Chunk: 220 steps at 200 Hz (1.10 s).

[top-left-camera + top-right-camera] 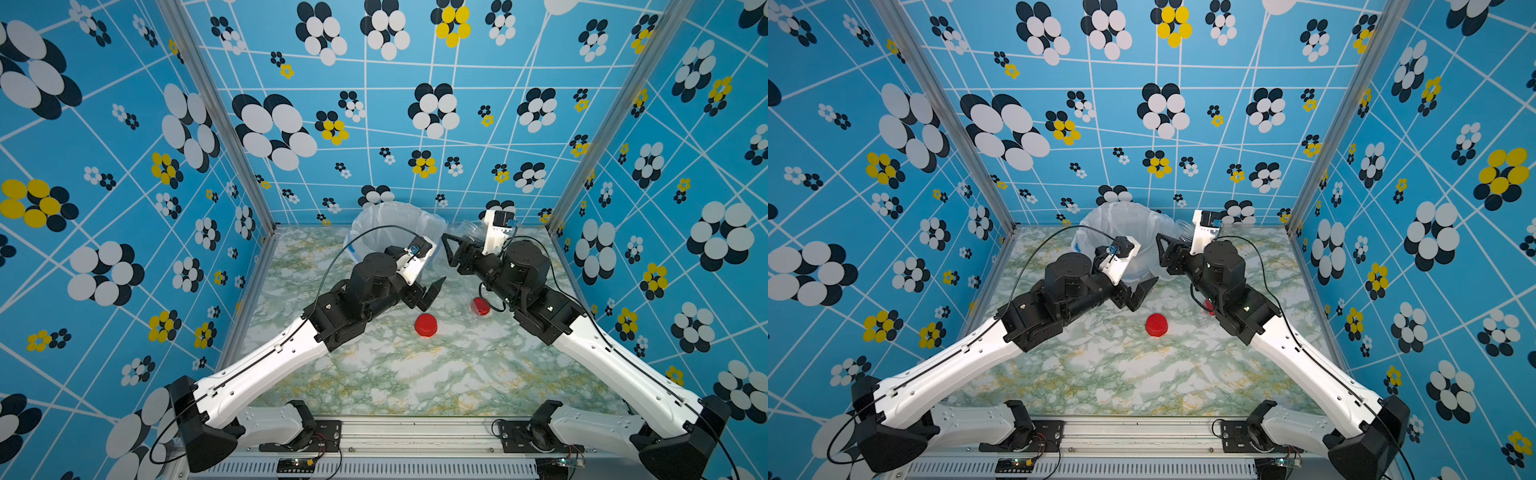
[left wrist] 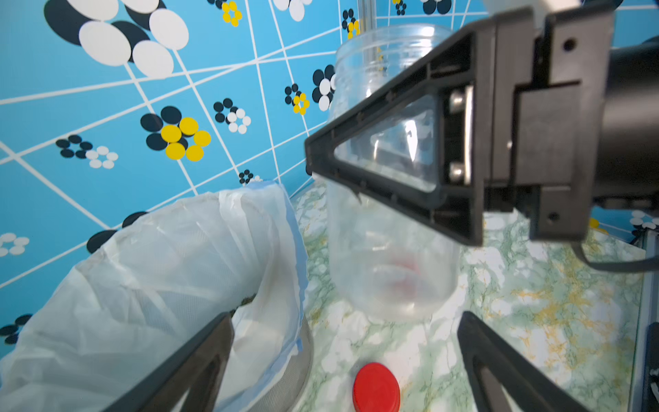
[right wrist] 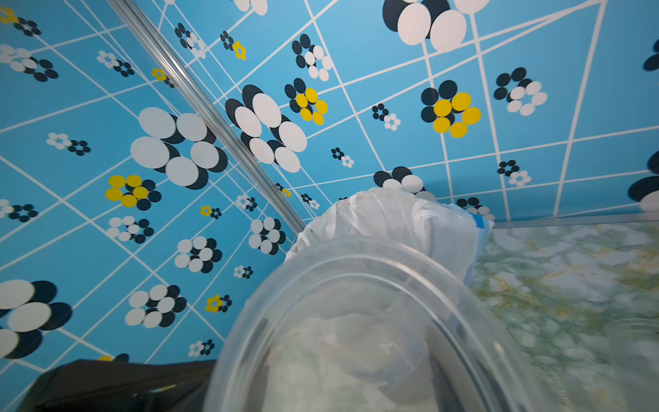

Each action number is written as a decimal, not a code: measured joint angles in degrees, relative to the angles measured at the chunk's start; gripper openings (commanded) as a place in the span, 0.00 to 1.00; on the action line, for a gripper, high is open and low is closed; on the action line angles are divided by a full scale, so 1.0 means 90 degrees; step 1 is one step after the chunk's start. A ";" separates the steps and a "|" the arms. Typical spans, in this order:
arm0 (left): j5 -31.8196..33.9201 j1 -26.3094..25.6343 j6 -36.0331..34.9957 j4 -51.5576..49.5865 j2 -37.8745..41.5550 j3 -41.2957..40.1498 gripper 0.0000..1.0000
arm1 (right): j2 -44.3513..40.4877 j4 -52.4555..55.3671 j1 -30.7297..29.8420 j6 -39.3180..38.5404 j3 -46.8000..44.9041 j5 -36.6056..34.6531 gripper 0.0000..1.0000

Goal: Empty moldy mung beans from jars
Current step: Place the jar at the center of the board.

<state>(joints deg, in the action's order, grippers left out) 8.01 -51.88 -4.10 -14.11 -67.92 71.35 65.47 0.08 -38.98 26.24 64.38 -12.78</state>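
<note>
- The right gripper (image 1: 457, 243) is closed across the middle of a lidless clear jar (image 2: 392, 249), with one finger flat against its wall. The jar is lifted beside the bucket lined with a white bag (image 2: 160, 257).
- The jar looks empty, with no grains visible through its walls. The only likely trace of the moldy mung beans (image 2: 246, 301) is a dark strip inside the liner, too small to be sure of.
- The left gripper (image 2: 344, 317) has its jaws spread wide and holds nothing. It sits just short of the jar's base, with the bucket rim at one fingertip.
- Judged from this, the pour from this jar is finished. The next move would be to set it down and fetch another.
- A loose red lid (image 1: 426, 325) lies on the marble table (image 1: 415, 374) just beneath the left gripper. A second red lid (image 1: 480, 305) sits close under the right arm, and whether a jar is attached to it cannot be told.
- The two grippers are near each other, so either one withdrawing risks hitting the held jar or the lids.
</note>
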 measured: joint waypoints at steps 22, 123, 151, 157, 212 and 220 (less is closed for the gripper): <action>0.0117 0.0000 0.0352 -0.0539 0.0542 -0.0146 0.99 | -0.0165 -0.0034 0.0000 -0.0352 -0.0634 -0.0401 0.49; 0.1596 0.0015 0.1001 -0.0729 0.2441 -0.1741 0.99 | 0.0442 -0.1739 -0.0661 -0.0947 -0.2773 -0.0420 0.48; 0.1979 0.0061 0.1132 -0.0741 0.2769 -0.2263 0.99 | 0.0991 -0.2375 -0.0816 -0.1107 -0.2769 -0.0104 0.48; 0.2057 0.0085 0.1156 -0.0741 0.2839 -0.2348 0.99 | 0.1124 -0.2484 -0.0865 -0.1139 -0.2769 -0.0044 0.48; 0.2416 0.0457 0.1358 -0.0573 0.3361 -0.2936 1.00 | 0.2647 -0.3473 -0.1324 -0.1229 -0.2722 0.0170 0.51; 0.2448 0.0532 0.1418 -0.0576 0.3361 -0.2963 0.99 | 0.2815 -0.3587 -0.1333 -0.1234 -0.2698 0.0182 0.51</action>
<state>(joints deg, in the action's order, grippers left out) 30.04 -47.09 8.67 -19.29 -37.67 44.69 90.80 -32.21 -50.98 15.14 40.10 -11.14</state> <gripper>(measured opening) 0.995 0.695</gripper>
